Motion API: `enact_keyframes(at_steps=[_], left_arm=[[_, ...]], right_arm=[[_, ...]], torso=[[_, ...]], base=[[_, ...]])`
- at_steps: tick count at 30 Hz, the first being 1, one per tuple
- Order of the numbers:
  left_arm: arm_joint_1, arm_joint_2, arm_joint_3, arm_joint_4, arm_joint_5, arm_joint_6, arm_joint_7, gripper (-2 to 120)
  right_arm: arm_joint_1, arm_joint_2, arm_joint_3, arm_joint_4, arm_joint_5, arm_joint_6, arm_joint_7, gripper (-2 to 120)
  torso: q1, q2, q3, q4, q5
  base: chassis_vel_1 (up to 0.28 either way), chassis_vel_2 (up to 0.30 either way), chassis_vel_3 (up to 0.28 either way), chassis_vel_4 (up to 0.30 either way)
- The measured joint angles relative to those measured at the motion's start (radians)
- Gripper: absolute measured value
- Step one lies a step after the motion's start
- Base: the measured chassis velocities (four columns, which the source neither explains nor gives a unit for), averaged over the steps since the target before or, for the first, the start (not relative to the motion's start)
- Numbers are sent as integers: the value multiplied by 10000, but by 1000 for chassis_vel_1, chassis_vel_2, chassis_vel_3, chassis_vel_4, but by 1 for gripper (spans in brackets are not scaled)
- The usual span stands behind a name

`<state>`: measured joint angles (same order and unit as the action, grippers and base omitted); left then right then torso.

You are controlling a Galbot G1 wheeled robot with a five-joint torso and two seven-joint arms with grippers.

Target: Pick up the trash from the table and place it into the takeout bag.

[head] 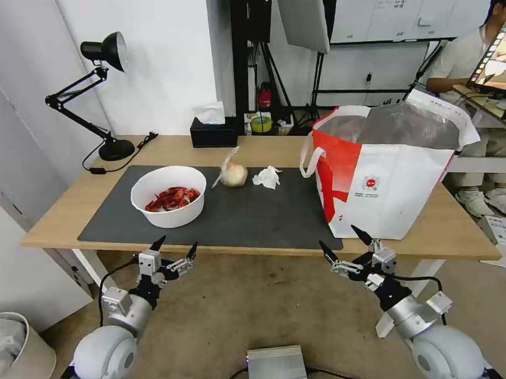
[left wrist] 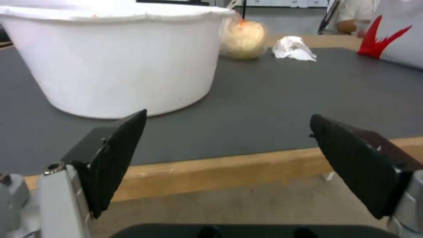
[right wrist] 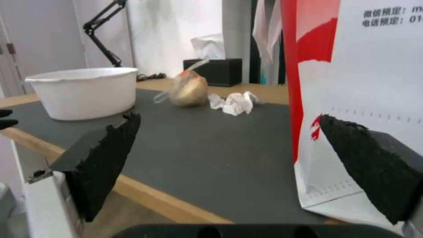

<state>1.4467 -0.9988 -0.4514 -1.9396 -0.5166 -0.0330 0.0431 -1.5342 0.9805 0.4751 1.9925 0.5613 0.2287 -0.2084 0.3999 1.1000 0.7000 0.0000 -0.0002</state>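
Nearest, the left gripper (head: 175, 248) and right gripper (head: 346, 239) hover wide apart and empty short of the light-wood table (head: 262, 147), where the white round bowl of red crayfish shells (head: 168, 196), left of the white-and-red takeout bag (head: 382, 168), risks spilling if tilted.

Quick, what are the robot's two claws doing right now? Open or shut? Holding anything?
Left gripper: open, holding nothing, just off the light-wood table edge near the white round bowl.
Right gripper: open, holding nothing, before the white-and-red takeout bag.
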Motion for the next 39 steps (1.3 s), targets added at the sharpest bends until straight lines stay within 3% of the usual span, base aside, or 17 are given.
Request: enact_keyframes(at_steps=[25, 32, 39], left_arm=[[-307, -52, 346, 77, 9, 0, -36, 100], [-580, 11, 715, 178, -11, 30, -54, 100], [-758, -3, 925, 233, -30, 91, -87, 100]], right_arm=[[795, 393, -790, -441, -29, -105, 306, 100], [1602, 524, -1466, -457, 104, -717, 606, 100], [3988, 535, -3034, -991, 732, -1785, 1748, 100]], torso=[[0, 0, 0, -1, 2], [0, 0, 0, 1, 2], [1, -1, 1, 1, 3]], base=[[0, 0, 0, 0], [0, 0, 0, 0], [0, 0, 0, 0]])
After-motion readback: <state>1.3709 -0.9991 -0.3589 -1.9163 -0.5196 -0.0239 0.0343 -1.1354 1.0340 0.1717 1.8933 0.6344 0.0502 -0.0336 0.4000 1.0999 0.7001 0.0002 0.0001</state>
